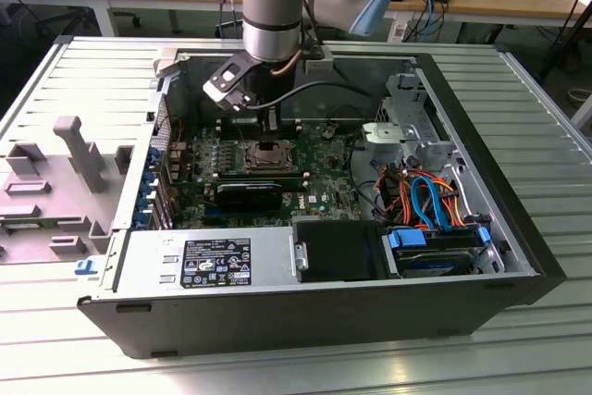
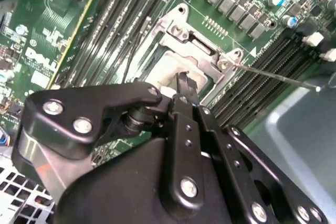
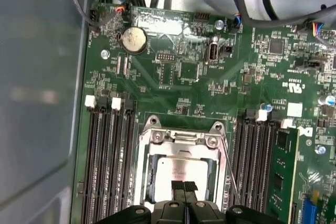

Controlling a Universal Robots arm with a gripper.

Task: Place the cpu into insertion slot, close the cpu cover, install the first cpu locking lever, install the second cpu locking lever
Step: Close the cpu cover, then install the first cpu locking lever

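- Gripper hangs directly over the insertion slot. In both wrist views its two black fingertips are pressed together, and nothing is seen between them.
- The cpu lies flat inside the slot with its silver top up, right under the fingertips. It is not possible to tell if the tips touch the chip.
- In the second wrist view a thin wire locking lever stands out from one corner of the slot and runs slanted above the memory slots.
- In the first wrist view long black memory slots lie on both sides of the insertion slot, and a round coin battery sits on the board well apart from it.
- In the exterior view the arm comes down from the far side into the open computer case, onto the green motherboard.
- A grey power supply is at the near wall of the case. Blue and orange cables lie at the exterior view's right.
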